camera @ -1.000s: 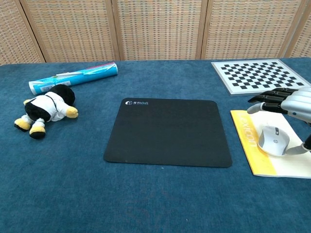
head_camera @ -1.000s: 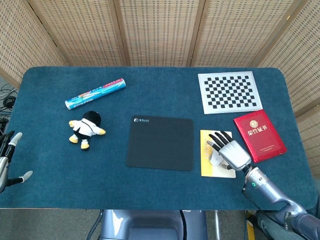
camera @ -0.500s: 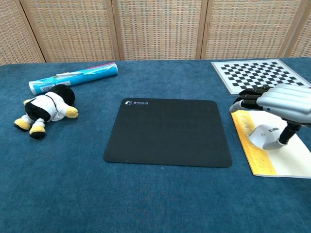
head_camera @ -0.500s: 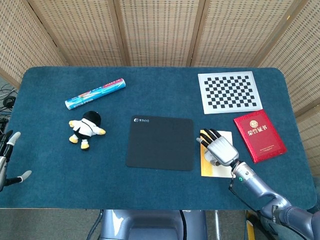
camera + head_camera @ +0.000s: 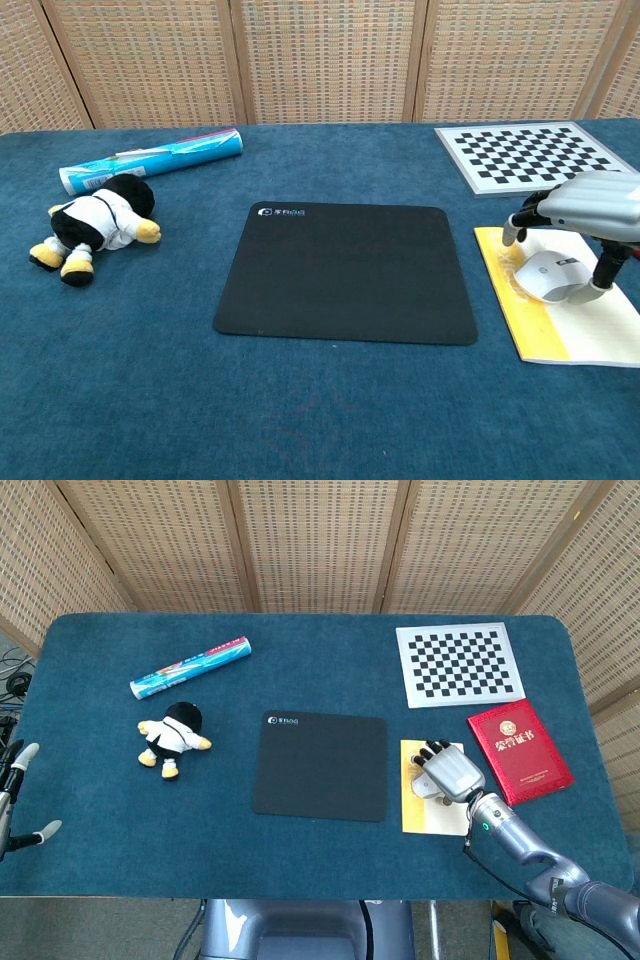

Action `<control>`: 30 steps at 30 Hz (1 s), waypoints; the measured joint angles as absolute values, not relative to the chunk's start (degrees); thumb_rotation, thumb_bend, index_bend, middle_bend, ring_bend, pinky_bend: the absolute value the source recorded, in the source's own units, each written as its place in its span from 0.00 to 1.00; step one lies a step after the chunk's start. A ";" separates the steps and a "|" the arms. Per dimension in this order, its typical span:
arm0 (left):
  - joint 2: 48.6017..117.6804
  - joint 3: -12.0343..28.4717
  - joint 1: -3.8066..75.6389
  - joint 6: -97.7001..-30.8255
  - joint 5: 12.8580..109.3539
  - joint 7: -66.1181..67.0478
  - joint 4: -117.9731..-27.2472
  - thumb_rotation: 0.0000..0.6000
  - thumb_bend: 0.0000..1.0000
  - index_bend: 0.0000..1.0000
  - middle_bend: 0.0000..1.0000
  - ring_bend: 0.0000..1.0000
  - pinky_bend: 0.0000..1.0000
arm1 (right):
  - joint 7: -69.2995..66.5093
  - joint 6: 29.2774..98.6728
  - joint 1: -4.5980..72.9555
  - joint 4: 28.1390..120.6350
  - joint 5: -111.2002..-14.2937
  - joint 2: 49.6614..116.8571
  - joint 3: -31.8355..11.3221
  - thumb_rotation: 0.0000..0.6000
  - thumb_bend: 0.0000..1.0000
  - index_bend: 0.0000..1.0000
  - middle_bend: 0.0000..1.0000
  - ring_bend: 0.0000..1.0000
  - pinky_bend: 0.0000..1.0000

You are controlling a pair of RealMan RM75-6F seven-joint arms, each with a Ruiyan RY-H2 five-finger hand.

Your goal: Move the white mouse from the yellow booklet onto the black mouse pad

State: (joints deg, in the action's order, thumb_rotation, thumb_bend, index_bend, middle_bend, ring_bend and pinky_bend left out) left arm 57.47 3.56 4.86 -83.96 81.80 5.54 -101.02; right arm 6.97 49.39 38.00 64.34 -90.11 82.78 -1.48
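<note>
The white mouse (image 5: pixel 552 277) lies on the yellow booklet (image 5: pixel 585 335), right of the black mouse pad (image 5: pixel 345 270). My right hand (image 5: pixel 588 203) arches over the mouse, its fingers curled down on the mouse's left side and the thumb against its right side, gripping it. In the head view the right hand (image 5: pixel 449 774) covers part of the mouse on the booklet (image 5: pixel 420 818), beside the mouse pad (image 5: pixel 320 765). My left hand (image 5: pixel 14 802) shows at the left edge off the table, fingers apart and holding nothing.
A red booklet (image 5: pixel 520 752) lies just right of my right hand, with a checkerboard sheet (image 5: pixel 460 665) behind it. A plush toy (image 5: pixel 172 738) and a blue tube (image 5: pixel 190 667) lie on the left part of the blue table.
My right hand has come over the mouse from the right and its outstretched fingers have curled down around it. The mouse stays on the booklet. The left hand has barely moved.
</note>
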 measured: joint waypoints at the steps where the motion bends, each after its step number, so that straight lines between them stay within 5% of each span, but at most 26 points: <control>1: 57.50 3.55 4.85 -84.01 81.83 5.61 -101.04 1.00 0.00 0.00 0.00 0.00 0.00 | 7.07 49.18 38.12 64.25 -89.92 82.84 -1.43 1.00 0.19 0.34 0.40 0.27 0.28; 10: 57.52 3.61 4.91 -84.00 81.64 5.68 -101.14 1.00 0.00 0.00 0.00 0.00 0.00 | 6.13 50.97 38.50 62.95 -90.50 83.97 -0.92 1.00 0.32 0.56 0.57 0.41 0.33; 22: 57.22 3.83 5.31 -83.02 80.73 5.02 -101.01 1.00 0.00 0.00 0.00 0.00 0.00 | 4.64 56.52 39.80 63.50 -94.42 83.92 -0.76 1.00 0.41 0.57 0.58 0.41 0.33; 30: 57.12 4.52 5.99 -81.66 78.82 4.84 -100.80 1.00 0.00 0.00 0.00 0.00 0.00 | 9.99 51.79 47.12 68.43 -96.16 82.18 -3.15 1.00 0.52 0.57 0.57 0.41 0.33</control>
State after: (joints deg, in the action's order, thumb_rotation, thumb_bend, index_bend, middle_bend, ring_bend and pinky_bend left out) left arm 57.12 4.52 5.99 -81.66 78.82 4.84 -100.80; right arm 9.99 51.79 47.12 68.43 -96.16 82.18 -3.15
